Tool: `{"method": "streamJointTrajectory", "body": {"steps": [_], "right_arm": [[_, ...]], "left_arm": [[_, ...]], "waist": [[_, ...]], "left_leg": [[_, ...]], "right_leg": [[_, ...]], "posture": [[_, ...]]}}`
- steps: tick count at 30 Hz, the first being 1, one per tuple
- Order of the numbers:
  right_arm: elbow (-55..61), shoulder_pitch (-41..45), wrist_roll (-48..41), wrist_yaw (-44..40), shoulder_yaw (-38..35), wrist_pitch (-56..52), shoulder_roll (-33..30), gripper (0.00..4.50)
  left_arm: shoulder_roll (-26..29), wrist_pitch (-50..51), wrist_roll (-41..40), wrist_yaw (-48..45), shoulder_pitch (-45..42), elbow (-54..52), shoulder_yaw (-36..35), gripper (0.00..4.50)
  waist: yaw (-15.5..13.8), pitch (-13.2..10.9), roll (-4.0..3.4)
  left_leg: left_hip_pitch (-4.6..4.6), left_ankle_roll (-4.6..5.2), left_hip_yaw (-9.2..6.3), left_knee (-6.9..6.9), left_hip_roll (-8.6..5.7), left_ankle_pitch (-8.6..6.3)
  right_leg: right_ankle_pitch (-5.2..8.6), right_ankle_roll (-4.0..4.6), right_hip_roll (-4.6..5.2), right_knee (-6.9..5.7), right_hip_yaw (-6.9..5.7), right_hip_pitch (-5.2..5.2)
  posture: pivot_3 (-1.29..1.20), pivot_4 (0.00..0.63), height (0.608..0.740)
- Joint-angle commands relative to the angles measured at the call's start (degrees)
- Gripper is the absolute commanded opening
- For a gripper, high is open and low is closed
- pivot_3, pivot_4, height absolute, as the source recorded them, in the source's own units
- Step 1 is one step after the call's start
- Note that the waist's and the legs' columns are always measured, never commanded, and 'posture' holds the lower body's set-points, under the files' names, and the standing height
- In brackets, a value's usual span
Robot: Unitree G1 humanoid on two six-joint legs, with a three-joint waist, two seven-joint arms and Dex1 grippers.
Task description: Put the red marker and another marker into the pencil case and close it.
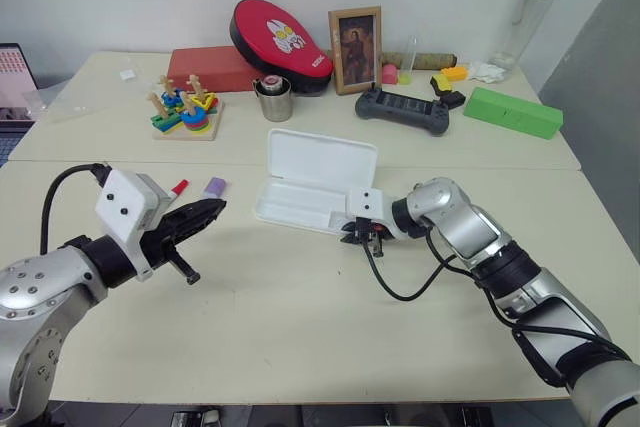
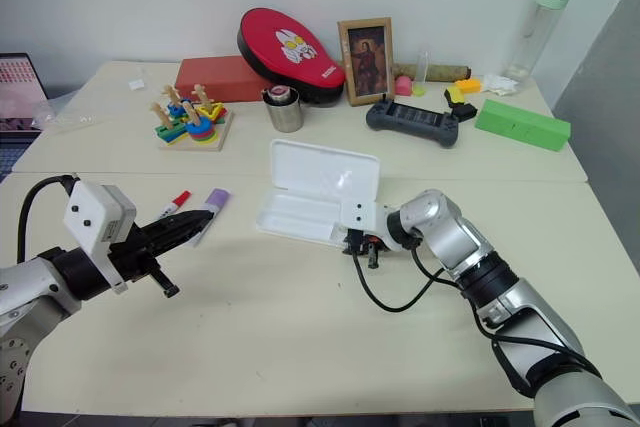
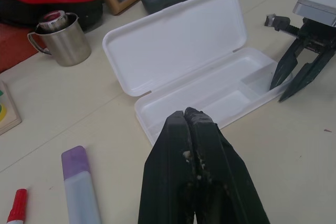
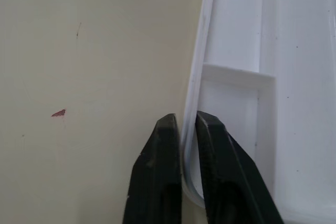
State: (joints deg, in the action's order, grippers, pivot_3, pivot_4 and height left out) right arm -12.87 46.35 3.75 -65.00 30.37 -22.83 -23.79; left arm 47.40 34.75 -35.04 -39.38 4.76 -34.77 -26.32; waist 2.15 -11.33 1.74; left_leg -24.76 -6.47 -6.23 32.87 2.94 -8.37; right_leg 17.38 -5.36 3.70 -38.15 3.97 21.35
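Case steadied, markers not yet loaded. Right gripper [image 4: 182, 129] pinches the open case's [image 1: 318, 169] near rim; left gripper [image 3: 193, 124], pressed together and empty, hovers. Red marker [image 1: 179, 187] and lilac marker [image 1: 214, 187] lie at the case's nine o'clock; next comes picking one up.

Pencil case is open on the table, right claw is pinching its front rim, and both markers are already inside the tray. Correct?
Not quite. The pencil case is open and the right claw is pinching its rim, but the tray is empty. The red marker and the lilac-capped marker lie on the table by the shut left claw, as the right eye view shows.
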Motion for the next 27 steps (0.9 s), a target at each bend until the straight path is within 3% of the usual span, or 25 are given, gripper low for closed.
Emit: {"method": "streamJointTrajectory", "body": {"steps": [1,9,18,27], "right_arm": [[0.3,-0.24,0.64,-1.24,0.5,0.21,-0.1,0.06],[4.07,-1.31,-2.01,-4.95,-1.23,0.03,-2.44,0.06],[19.19,-8.5,-6.89,-9.24,-4.01,-6.99,-10.96,0.06],[25.42,-17.21,-7.94,-8.47,-4.64,-3.25,-16.07,0.06]], "left_arm": [[-0.34,-1.17,0.67,0.24,-0.31,-0.16,-0.07,0.0],[-0.4,-1.97,1.79,-0.22,-0.47,0.63,0.9,0.0],[-0.36,-2.32,2.88,-0.61,0.35,0.54,1.17,0.0],[-0.31,-2.77,3.36,-1.51,-0.55,1.63,3.86,0.0]], "waist": [[0.1,0.0,0.0],[0.07,0.0,0.0],[-0.25,0.0,-0.01],[-0.31,0.01,0.01]], "left_leg": [[0.0,0.0,0.0,0.0,0.0,0.0],[0.0,0.0,0.0,0.01,0.0,0.0],[0.0,0.0,0.0,-0.01,0.0,-0.01],[0.0,0.0,0.01,0.03,0.0,-0.01]], "right_leg": [[0.0,0.0,0.0,-0.01,0.0,0.0],[0.0,0.0,0.0,0.0,0.0,-0.01],[0.0,0.0,0.0,0.01,0.0,0.0],[0.0,-0.01,0.0,0.03,0.02,-0.02]], "posture": [[0.0,0.15,0.74],[0.0,0.15,0.74],[0.0,0.15,0.74],[0.0,0.15,0.74]]}}
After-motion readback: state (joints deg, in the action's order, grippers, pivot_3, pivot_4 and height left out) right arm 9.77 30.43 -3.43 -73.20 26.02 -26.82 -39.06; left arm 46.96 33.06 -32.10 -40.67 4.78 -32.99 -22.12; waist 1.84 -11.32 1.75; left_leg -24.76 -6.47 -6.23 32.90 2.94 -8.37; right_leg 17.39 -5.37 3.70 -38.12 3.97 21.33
